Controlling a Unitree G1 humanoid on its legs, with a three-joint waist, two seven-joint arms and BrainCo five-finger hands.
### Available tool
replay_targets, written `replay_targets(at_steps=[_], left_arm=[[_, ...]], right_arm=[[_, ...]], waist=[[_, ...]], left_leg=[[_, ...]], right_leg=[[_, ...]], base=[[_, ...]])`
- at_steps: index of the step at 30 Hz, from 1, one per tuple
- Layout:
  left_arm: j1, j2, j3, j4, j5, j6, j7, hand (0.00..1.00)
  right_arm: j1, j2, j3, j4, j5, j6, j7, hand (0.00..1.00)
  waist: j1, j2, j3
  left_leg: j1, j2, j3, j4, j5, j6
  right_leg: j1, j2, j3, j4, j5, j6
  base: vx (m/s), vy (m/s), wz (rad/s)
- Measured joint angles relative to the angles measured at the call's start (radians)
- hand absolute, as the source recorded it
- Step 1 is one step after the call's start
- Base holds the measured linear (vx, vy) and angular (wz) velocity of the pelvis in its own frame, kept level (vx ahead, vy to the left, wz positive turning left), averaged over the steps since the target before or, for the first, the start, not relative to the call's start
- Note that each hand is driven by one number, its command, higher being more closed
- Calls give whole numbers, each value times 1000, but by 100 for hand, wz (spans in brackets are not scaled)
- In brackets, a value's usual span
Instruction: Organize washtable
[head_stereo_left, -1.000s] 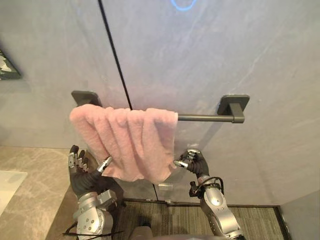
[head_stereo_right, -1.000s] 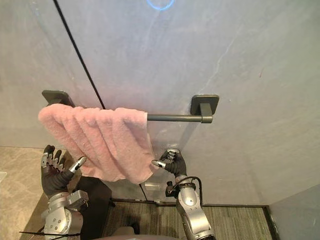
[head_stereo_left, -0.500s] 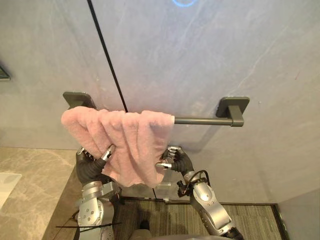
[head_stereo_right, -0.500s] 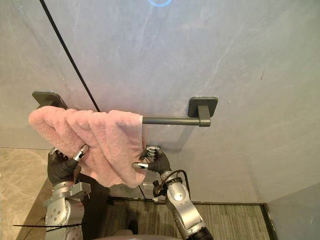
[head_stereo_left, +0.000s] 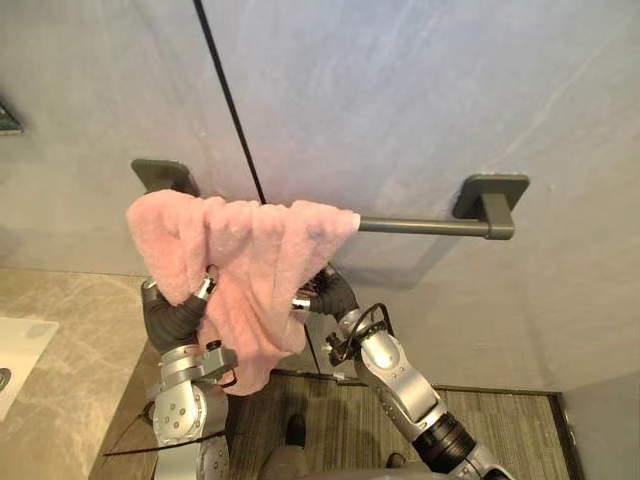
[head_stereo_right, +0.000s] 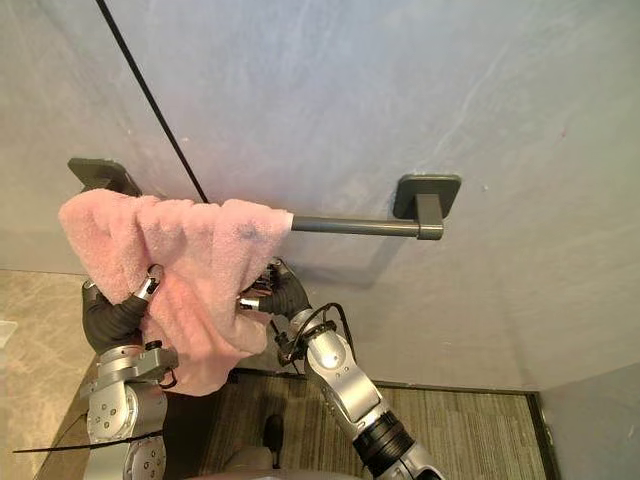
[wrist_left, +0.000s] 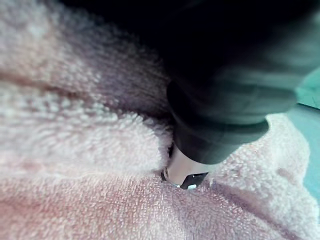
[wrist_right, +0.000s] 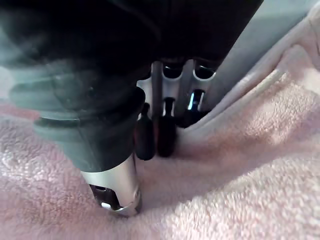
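Pink towel (head_stereo_left: 250, 255) on wall rail (head_stereo_left: 425, 226), left hand (head_stereo_left: 185, 308) pinching it, right hand (head_stereo_left: 325, 293) closing on it

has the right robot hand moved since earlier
Yes: right robot hand moved left along the dark grey metal towel bar, into the fluffy pink towel.

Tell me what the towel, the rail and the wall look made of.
Towel: pink terry cloth, going by its fuzzy pile and soft folds.
Rail: probably metal with a dark matte coating; thin, straight, on square brackets, no shine.
Wall: grey stone or stone-look panel, smooth, with faint pale veins; which one, I cannot tell.
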Motion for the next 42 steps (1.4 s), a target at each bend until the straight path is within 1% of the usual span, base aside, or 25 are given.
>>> replay_targets(at_steps=[6, 9, 11, 12, 15, 18, 19, 20, 23, 24, 25, 26, 27, 29, 31, 33, 35, 37, 38, 40, 42], left_arm=[[-2, 0, -2, 0, 1, -8, -1, 100], [-2, 0, 0, 0, 3, -9, -3, 100], [-1, 0, 0, 0, 11, -10, -4, 100], [-1, 0, 0, 0, 20, -10, -5, 100], [-1, 0, 2, 0, 21, -11, -12, 100], [0, 0, 3, 1, 25, -11, -27, 100], [2, 0, 3, 1, 32, -11, -37, 100], [5, 0, 0, 1, 37, -11, -50, 100], [6, 1, -55, 3, 37, -10, -97, 100], [6, 2, -65, 3, 35, -10, -115, 100], [6, 3, -74, 3, 25, -9, -135, 100], [7, 11, -94, 3, 8, -7, -156, 100], [7, 12, -99, 3, 4, -7, -159, 100], [7, 13, -131, 4, -50, -4, -202, 100], [7, 13, -156, 8, -71, -3, -215, 100], [6, 14, -178, 13, -80, -2, -217, 100], [-12, 13, -210, 45, -78, 3, -216, 100], [-29, 13, -216, 67, -75, 4, -213, 100], [-35, 13, -216, 73, -71, 4, -206, 100], [-43, 13, -216, 79, -28, 4, -173, 100], [-43, 13, -215, 83, -1, 4, -156, 100]], right_arm=[[-1, 7, 1, 0, -17, -1, 4, 100], [19, 4, -21, -1, -46, -9, 12, 100], [64, 3, -59, -23, -59, -12, 15, 100], [89, 3, -81, -37, -69, -12, 15, 100], [166, -5, -166, -109, -92, -12, 15, 100], [231, -5, -275, -191, -100, -21, 15, 100], [246, -4, -320, -220, -108, -29, 14, 100], [247, -4, -339, -229, -114, -36, 14, 100], [252, -2, -422, -278, -131, -47, 9, 100], [254, -2, -439, -282, -131, -54, 9, 100], [263, -2, -450, -289, -131, -59, 9, 100], [286, -2, -473, -302, -131, -62, 9, 100], [288, 0, -477, -302, -131, -62, 9, 100], [308, 2, -506, -305, -132, -66, 9, 100], [327, 3, -520, -321, -132, -73, 9, 100], [332, 8, -542, -337, -133, -76, 6, 100], [338, 8, -563, -339, -134, -79, -10, 100], [356, 8, -570, -339, -133, -80, -13, 100], [362, 8, -569, -339, -133, -80, -13, 100], [372, 11, -566, -339, -134, -80, -13, 100], [374, 11, -565, -338, -134, -80, -13, 100]], waist=[[-1, -6, 6], [0, -9, 8], [0, -13, 16], [0, -13, 16], [-3, -11, 23], [-13, -15, 27], [-23, -17, 29], [-31, -18, 29], [-40, -20, 30], [-49, -20, 31], [-60, -20, 31], [-60, -20, 31], [-60, -20, 31], [-68, -20, 30], [-79, -21, 30], [-86, -21, 30], [-86, -21, 30], [-87, -21, 30], [-87, -21, 30], [-87, -21, 30], [-87, -20, 30]], left_leg=[[8, 0, 1, -22, 10, 0], [15, 0, 4, -26, 14, -1], [32, 0, 12, -33, 13, 2], [37, 0, 19, -40, 16, 7], [38, -1, 37, -46, 16, 7], [42, -2, 55, -51, 17, 7], [43, -2, 63, -53, 17, 7], [44, -2, 67, -53, 17, 7], [49, -1, 91, -54, 17, 7], [49, -2, 95, -54, 17, 7], [52, -2, 102, -54, 17, 7], [59, -1, 114, -54, 22, 9], [60, -1, 117, -54, 22, 9], [63, -1, 131, -50, 22, 9], [63, -2, 134, -49, 22, 9], [64, -2, 139, -50, 22, 8], [74, -1, 150, -51, 20, 8], [83, 0, 156, -56, 15, 8], [86, 0, 158, -56, 14, 8], [94, -1, 164, -56, 7, 5], [95, -1, 169, -56, 5, 5]], right_leg=[[2, 0, -3, -5, 2, 1], [6, 0, -1, -6, 3, 3], [23, -1, 1, -16, 6, 7], [26, -1, 3, -24, 11, 9], [26, -2, 19, -42, 21, 23], [28, -5, 28, -58, 31, 24], [27, -6, 31, -61, 35, 24], [27, -7, 32, -62, 37, 25], [23, -9, 51, -75, 49, 27], [22, -10, 54, -75, 51, 28], [21, -11, 59, -75, 53, 31], [21, -11, 71, -76, 57, 35], [21, -11, 73, -76, 58, 33], [22, -11, 83, -83, 67, 29], [23, -11, 87, -90, 71, 29], [25, -11, 91, -90, 71, 29], [29, -11, 103, -90, 71, 29], [34, -11, 105, -92, 70, 30], [34, -11, 106, -92, 69, 31], [38, -13, 112, -92, 65, 38], [35, -13, 117, -93, 63, 42]], base=[[-1, 0, 1], [0, 0, 0], [-4, 2, -2], [-22, 8, -6], [-42, 22, -14], [-47, 23, -12], [-49, 19, -10], [-49, 24, -15], [-8, 16, -22], [28, 7, -13], [53, -1, -20], [45, -4, -19], [72, -9, -23], [85, -9, -15], [61, -6, -7], [42, -5, -8], [14, -3, -13], [-37, 2, -7], [-58, 8, -7], [-62, 14, -8], [-46, 12, -6]])
